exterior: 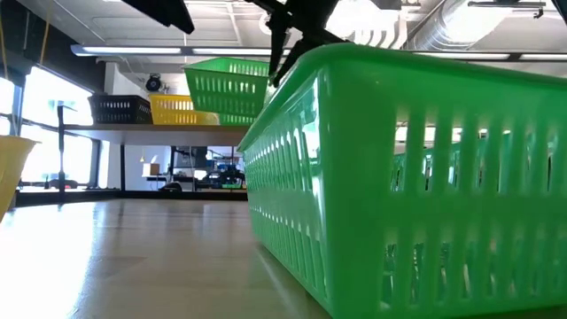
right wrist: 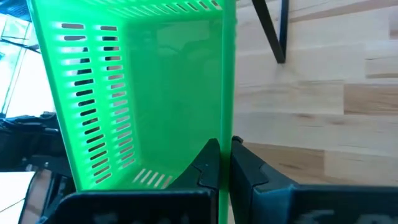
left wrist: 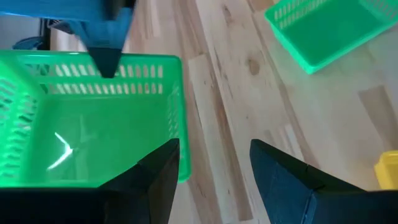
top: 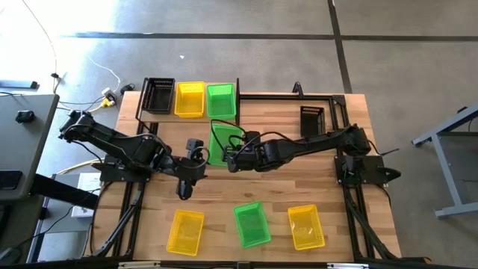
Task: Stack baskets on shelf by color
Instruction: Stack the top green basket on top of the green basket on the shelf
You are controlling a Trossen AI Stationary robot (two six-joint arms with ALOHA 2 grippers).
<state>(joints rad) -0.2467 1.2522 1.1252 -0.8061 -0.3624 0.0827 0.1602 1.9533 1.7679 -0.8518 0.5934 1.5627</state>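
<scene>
The shelf (top: 196, 118) at the table's far left carries a black basket (top: 158, 96), a yellow one (top: 190, 99) and a green one (top: 221, 101) side by side. My right gripper (right wrist: 225, 155) is shut on another green basket (top: 224, 139), in the air near the table's middle (exterior: 229, 84). My left gripper (left wrist: 214, 168) is open just left of that basket, one finger over its corner (left wrist: 178, 163). Two yellow baskets (top: 185, 230) (top: 306, 226) and a green one (top: 252, 223) rest on their bottoms near the near edge. My right gripper holds the green basket by one side wall at its rim (right wrist: 227, 127), one finger inside the basket and one outside. The fingers come slanting down from the table's right. The basket is lifted clear of the table and tilted. My left gripper: I cannot tell whether its finger touches the basket's corner.
A black basket (top: 312, 119) stands on the table's far right, inside a thin black frame (top: 337, 104). The near green basket fills the right half of the low view (exterior: 416, 177). Bare wood lies between the arms and the near row of baskets.
</scene>
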